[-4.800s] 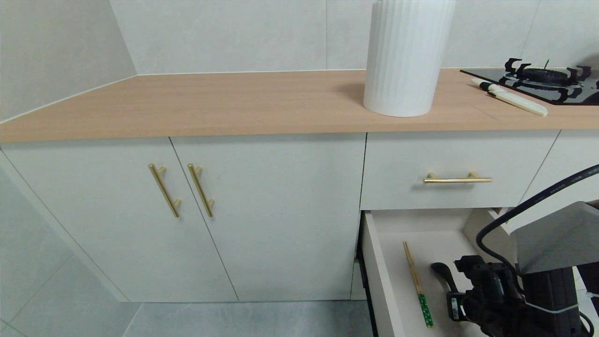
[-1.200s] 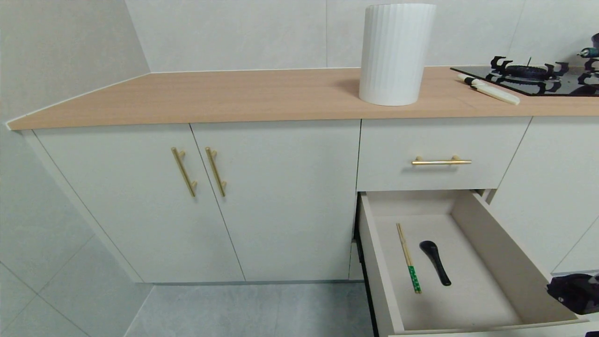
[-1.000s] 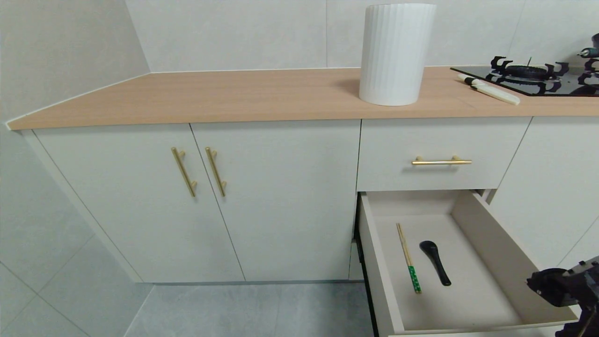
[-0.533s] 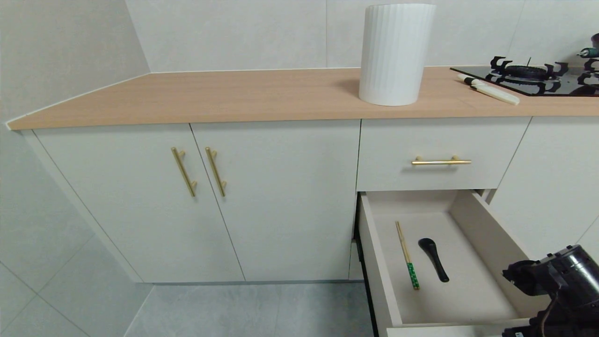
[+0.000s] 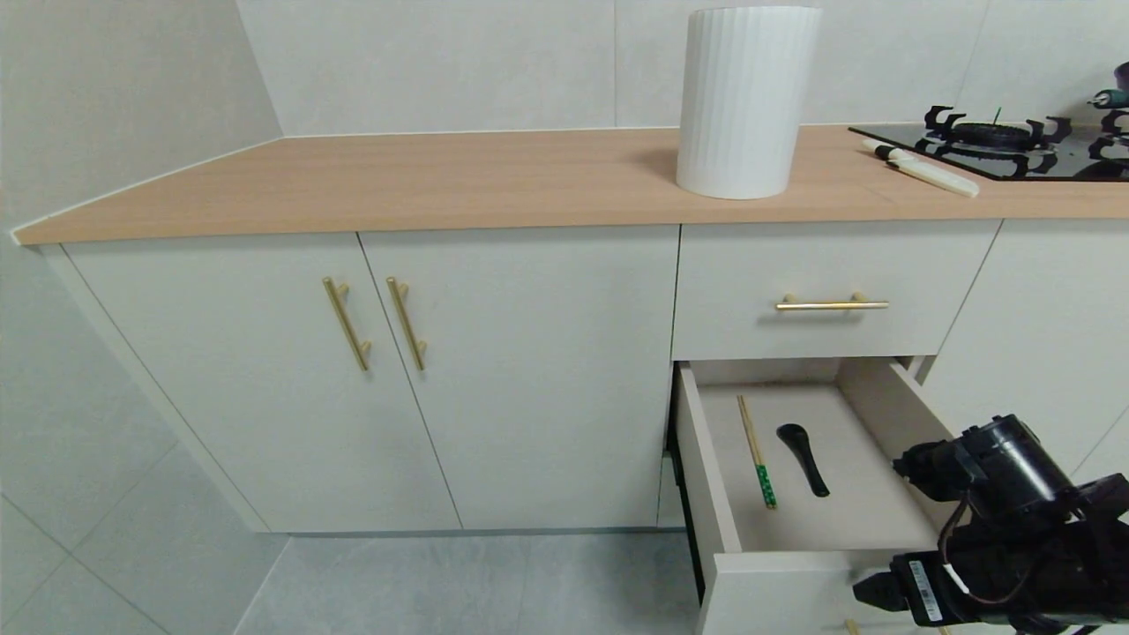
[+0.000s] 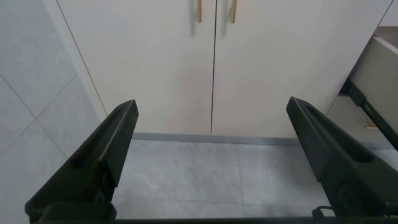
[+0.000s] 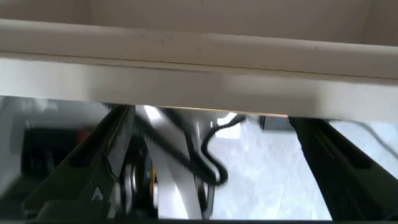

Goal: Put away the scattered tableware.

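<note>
Chopsticks point(image 5: 756, 463) and 1 spoon point(image 5: 801, 457) are stowed; closing comes next: my right gripper point(image 7: 208, 115) (spread, empty) must push the drawer point(image 5: 706, 459) straight in.

The countertop point(image 5: 423, 181) is matt wood-grain, the cupboard doors point(image 5: 529, 388) smooth matt off-white with brass-coloured metal handles point(image 5: 346, 324), the white pot point(image 5: 741, 97) ribbed (ceramic or plastic, hard to say), the chopsticks point(image 5: 755, 451) pale wood with green-painted ends, and the spoon point(image 5: 801, 459) glossy black.
</note>
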